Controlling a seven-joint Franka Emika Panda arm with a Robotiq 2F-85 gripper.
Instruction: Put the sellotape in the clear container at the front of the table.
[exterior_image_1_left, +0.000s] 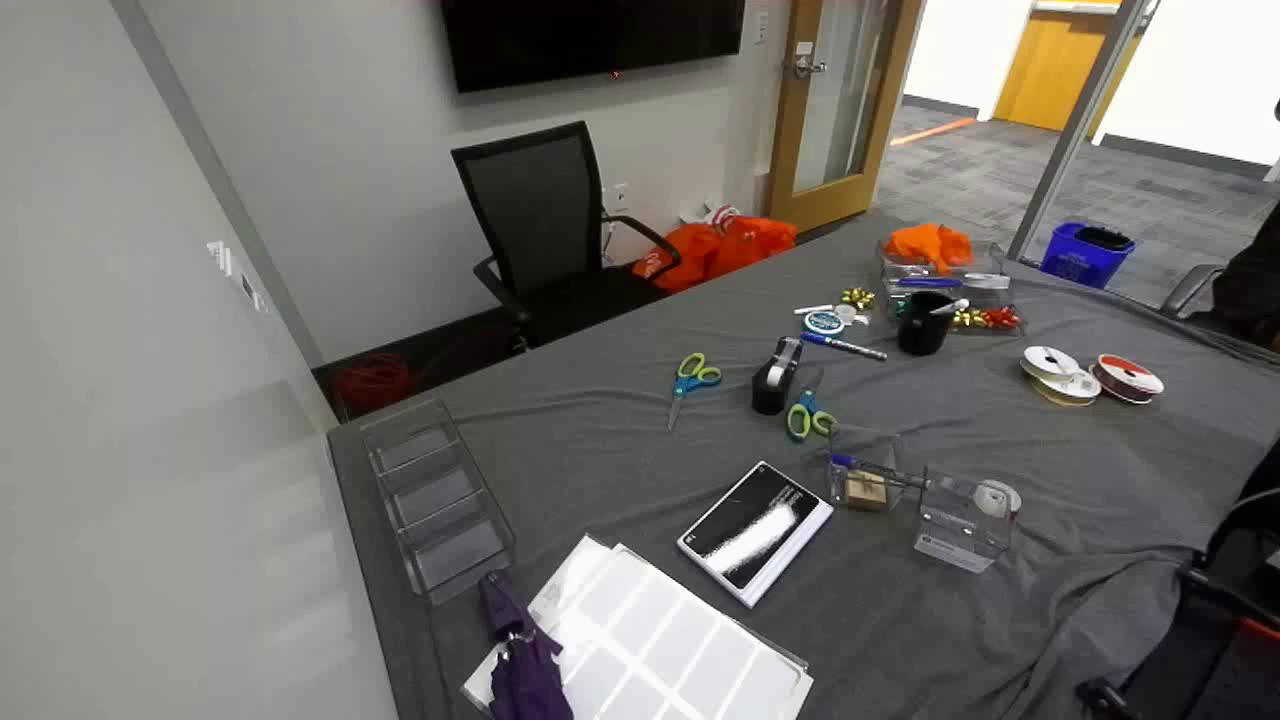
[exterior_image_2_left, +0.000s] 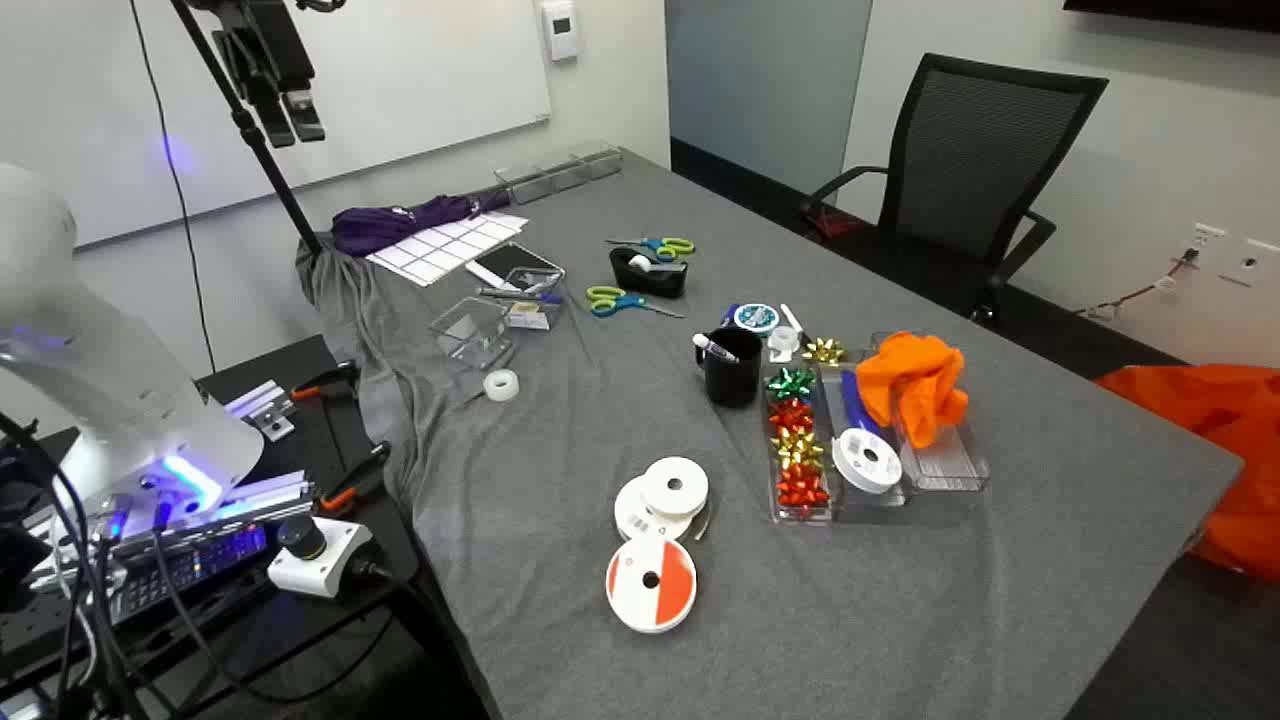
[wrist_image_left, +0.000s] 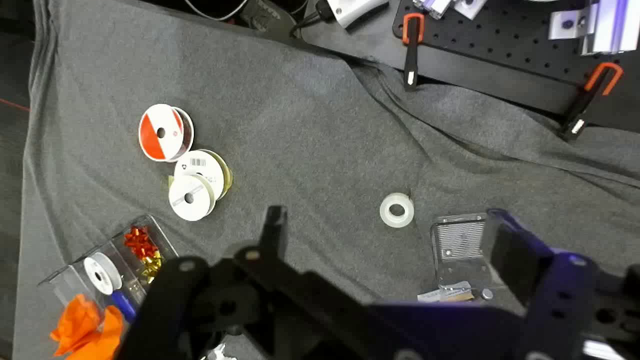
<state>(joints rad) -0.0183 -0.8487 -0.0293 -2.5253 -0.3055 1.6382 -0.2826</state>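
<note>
Whitish sellotape (wrist_image_left: 395, 221) (a hollow ring).

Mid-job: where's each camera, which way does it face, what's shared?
In an exterior view: high by the ribbon spools, facing the whiteboard and chair; white arm and gripper at picture left.
In an exterior view: high by the purple bundle, facing the wall screen; no clear robot part.
Wrist view: on the wrist, facing down at the tape roll; spread fingers frame it.
Both exterior views share the chair, mug and tape roll.
</note>
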